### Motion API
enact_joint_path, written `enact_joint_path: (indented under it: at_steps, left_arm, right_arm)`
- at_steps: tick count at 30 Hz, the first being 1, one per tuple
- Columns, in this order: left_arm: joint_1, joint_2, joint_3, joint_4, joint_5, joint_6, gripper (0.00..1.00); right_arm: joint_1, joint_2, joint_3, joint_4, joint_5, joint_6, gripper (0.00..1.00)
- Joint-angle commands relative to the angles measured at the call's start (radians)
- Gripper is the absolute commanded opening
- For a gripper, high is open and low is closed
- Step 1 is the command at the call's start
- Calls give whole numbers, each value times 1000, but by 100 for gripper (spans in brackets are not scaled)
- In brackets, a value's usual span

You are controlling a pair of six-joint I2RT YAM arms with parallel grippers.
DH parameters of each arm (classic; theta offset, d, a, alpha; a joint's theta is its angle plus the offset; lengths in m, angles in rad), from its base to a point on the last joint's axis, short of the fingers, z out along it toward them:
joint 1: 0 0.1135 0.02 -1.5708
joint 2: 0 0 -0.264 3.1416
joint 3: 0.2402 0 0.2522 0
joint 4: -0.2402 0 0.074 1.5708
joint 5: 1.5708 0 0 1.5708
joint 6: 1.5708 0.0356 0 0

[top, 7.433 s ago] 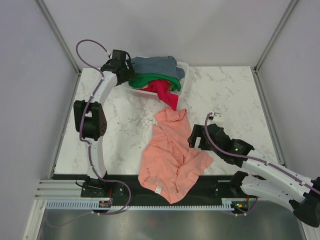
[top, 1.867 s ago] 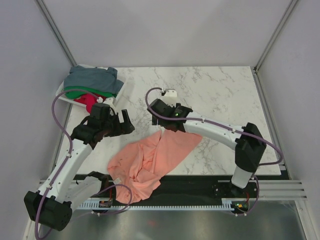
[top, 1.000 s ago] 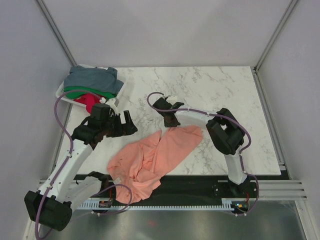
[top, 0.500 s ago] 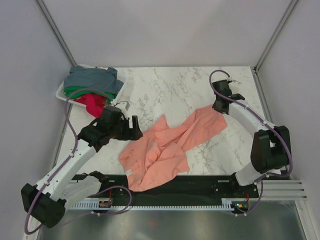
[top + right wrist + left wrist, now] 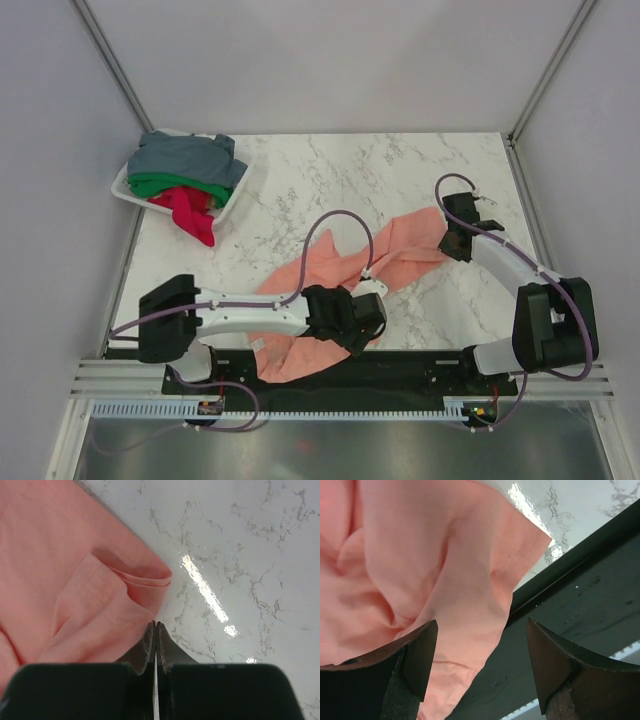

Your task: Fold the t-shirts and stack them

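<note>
We see a grey shirt [image 5: 190,155], green shirt [image 5: 160,184] and red shirt [image 5: 192,212] in the basket [image 5: 236,196] at the desk's far-left corner. The pink shirt [image 5: 405,250] reaches the near edge, partly hidden by the left arm. The left jaws are apart over it and the right jaws clamp its edge.

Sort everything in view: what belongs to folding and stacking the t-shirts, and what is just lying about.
Job: salmon-pink t-shirt; grey-blue t-shirt; green t-shirt; red t-shirt.
Just there: white mesh basket, holding the last three; marble table.

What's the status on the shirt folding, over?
Left gripper open over pink shirt, near edge. Right gripper shut on its far corner. Shirt crumpled, overhanging table front. Other shirts in basket, aside.
</note>
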Motion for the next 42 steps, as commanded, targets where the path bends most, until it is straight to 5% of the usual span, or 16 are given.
enact_joint_path:
  at_steps: [1,10,19,31,34,35,37,38,42]
  left_arm:
    - [-29,92,55,28,-84,-69,79]
    - [-78,191,74,205,-38,-27,84]
    - [-153,258,212,162,-130,-12,84]
    - [-123,407,165,222,-207,-38,81]
    - [-111,411,131,265,-192,-33,65]
    - [-110,413,125,269,-188,-33,47]
    - [-109,407,108,275,-185,-39,29]
    - [-109,399,102,275,-184,-44,7]
    - [-112,314,31,266,-176,-66,2]
  right_arm:
    - [-39,-63,-19,43,-45,-18,0]
    - [-54,-92,-65,70,-126,-41,0]
    - [-54,-106,-67,70,-151,-59,0]
    - [-54,-109,-61,72,-214,-65,0]
    - [-54,-123,-68,70,-208,-70,0]
    - [-54,-126,-70,70,-206,-70,0]
    - [-54,-132,-78,69,-208,-70,0]
    - [-54,-136,-79,67,-217,-67,0]
    - [-54,-162,-92,60,-232,-55,0]
